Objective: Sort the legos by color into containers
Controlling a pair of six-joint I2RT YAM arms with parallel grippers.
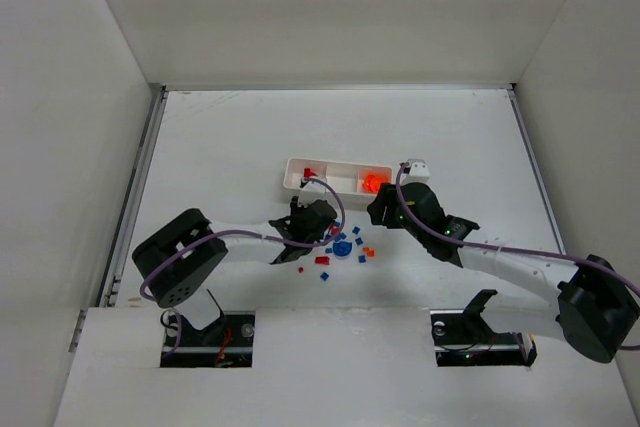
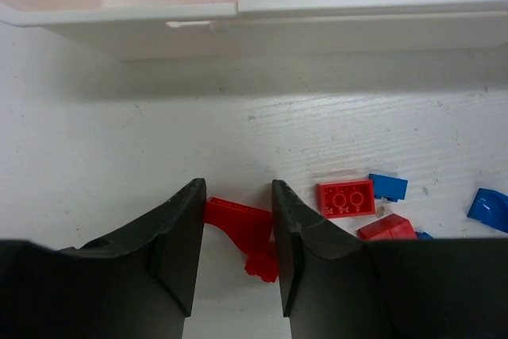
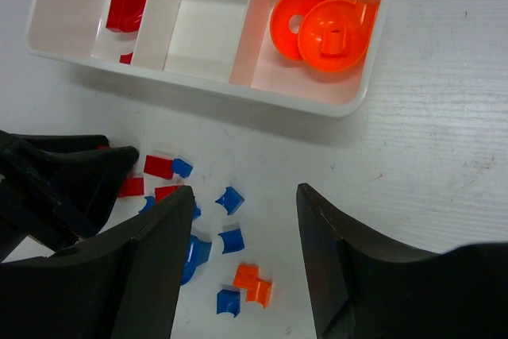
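Legos (image 1: 342, 247) lie scattered on the table (image 1: 230, 137) beside the white tray (image 1: 335, 160) from above; at the left wrist, the left gripper (image 2: 238, 190) stands narrow astride a red piece (image 2: 242, 224), clamped or not I cannot tell; at the right wrist, the right gripper (image 3: 246, 192) is spread wide above blue bricks (image 3: 230, 240).

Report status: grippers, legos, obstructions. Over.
Left gripper straddling red lego on table, grip unconfirmed. Right gripper open above loose legos. Tray: reds left, oranges right, middle bare. Grippers close together.
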